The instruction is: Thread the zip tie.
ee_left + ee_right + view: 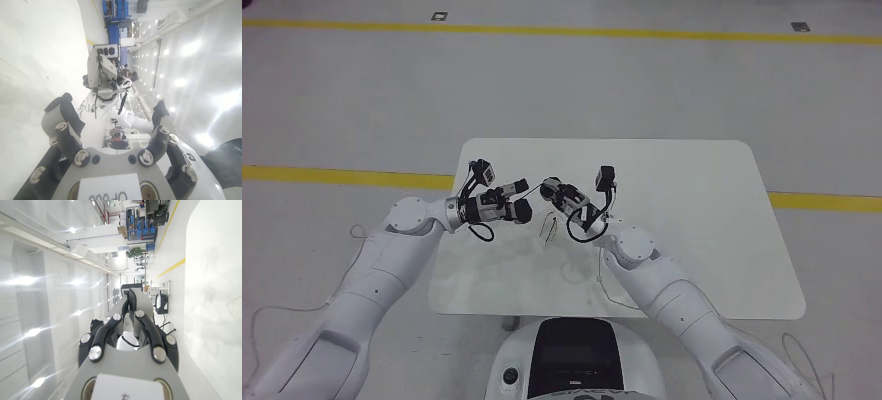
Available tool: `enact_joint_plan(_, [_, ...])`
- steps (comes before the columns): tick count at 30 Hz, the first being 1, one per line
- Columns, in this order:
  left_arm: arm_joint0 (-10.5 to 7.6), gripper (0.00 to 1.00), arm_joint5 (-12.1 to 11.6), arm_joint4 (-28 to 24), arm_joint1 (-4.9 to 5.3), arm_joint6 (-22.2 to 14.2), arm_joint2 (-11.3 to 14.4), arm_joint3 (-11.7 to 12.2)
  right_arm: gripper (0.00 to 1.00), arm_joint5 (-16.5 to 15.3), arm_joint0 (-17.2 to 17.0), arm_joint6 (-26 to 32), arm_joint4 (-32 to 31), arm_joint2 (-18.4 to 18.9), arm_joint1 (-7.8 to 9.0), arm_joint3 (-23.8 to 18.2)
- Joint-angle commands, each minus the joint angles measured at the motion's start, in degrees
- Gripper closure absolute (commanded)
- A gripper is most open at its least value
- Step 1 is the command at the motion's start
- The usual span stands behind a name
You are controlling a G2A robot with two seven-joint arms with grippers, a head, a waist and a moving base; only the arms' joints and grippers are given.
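Spotting the skinny zip tie (96,106) pinched in the closed right end effector (130,294) above the desk (692,200), left end effector (112,103) spread wide nearby; guessing light, springy, slippery stuff, so best grabbed close to the free tip.

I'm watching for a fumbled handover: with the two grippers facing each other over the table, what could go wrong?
1. The left gripper is open and holds nothing, so the zip tie hangs from the shut right gripper alone; it may swing and be missed.
2. If it slips, it drops to the table.
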Motion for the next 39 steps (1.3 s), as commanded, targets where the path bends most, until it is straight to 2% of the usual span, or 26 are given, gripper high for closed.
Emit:
enact_joint_plan(1, [-0.01,0.0,0.0,0.0,0.03,-0.3,0.0,0.0,1.0,0.1,0.0,0.3,0.1,0.0,0.01,0.0])
enact_joint_plan(5, [-0.01,0.0,0.0,0.0,0.03,-0.3,0.0,0.0,1.0,0.1,0.0,0.3,0.1,0.0,0.01,0.0])
enact_joint_plan(6, [-0.01,0.0,0.0,0.0,0.03,-0.3,0.0,0.0,1.0,0.4,0.2,-2.4,-3.4,0.0,0.15,0.3])
enact_joint_plan(7, [0.32,0.0,0.2,1.0,0.03,1.7,0.1,-0.2,1.0,0.1,-0.5,-7.1,-6.8,-0.3,0.08,-1.0])
enact_joint_plan(9, [0.99,0.0,0.0,0.4,-0.03,3.3,-0.2,-0.9,1.0,-0.5,-1.8,-9.4,-7.6,-0.7,-0.14,-3.1])
enact_joint_plan(12, [1.36,0.0,0.0,-0.3,-0.22,3.5,-0.4,-1.6,1.0,-1.1,-2.9,-15.2,-12.7,-1.1,-0.31,-4.7])
enact_joint_plan(18, [1.52,0.0,0.0,-1.2,-1.11,5.7,-0.2,-1.0,1.0,-1.6,-4.7,-22.1,-17.5,-1.6,-0.93,-6.9])
enact_joint_plan(24, [1.52,0.0,0.0,-1.2,-1.11,5.7,-0.2,-1.0,1.0,-1.6,-4.7,-22.1,-17.5,-1.6,-0.93,-6.9])
enact_joint_plan(26, [1.76,0.0,0.8,0.5,-1.1,6.5,0.2,-1.7,1.0,-0.4,-4.7,-23.0,-21.0,-1.8,-0.81,-7.2])
enact_joint_plan(27, [1.93,0.0,0.5,0.9,-1.09,7.4,0.1,-1.7,1.0,0.4,-4.9,-23.9,-22.8,-2.0,-0.84,-7.8])
enact_joint_plan(30, [2.57,0.0,0.4,-0.3,-1.24,7.7,0.0,-1.7,1.0,1.0,-5.8,-23.8,-21.9,-2.1,-1.11,-9.1])
enact_joint_plan(39, [2.43,0.0,0.0,-0.1,-1.39,7.7,0.1,-1.5,1.0,1.3,-6.2,-23.8,-22.6,-2.0,-1.26,-9.4])
